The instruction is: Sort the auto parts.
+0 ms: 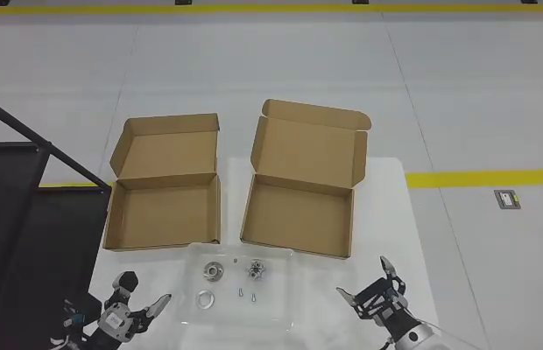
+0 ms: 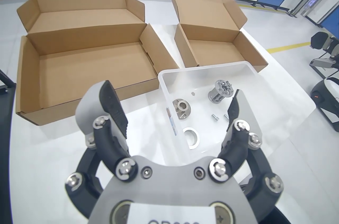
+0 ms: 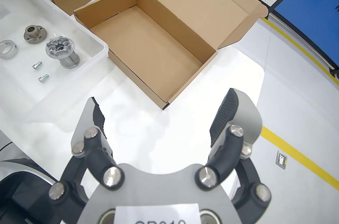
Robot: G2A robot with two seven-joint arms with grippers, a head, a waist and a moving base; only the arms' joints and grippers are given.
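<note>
Tray (image 2: 204,67), clear plastic, at middle of the desk's (image 1: 385,219) near edge. It holds a flanged hub (image 2: 182,107), splined cylinder (image 2: 219,92), ring (image 2: 192,136) and two small screws (image 2: 215,117). Two open cardboard boxes stand side by side just behind it toward the far edge: left box (image 1: 162,214) and right box (image 1: 298,214). My left claw (image 2: 172,92) hangs spread over the near left corner, beside the tray, pinching nothing. My right claw (image 3: 163,97) is spread over the near right corner, unloaded.

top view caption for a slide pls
Open left gripper and right gripper flank a clear tray of auto parts before two empty boxes.
</note>
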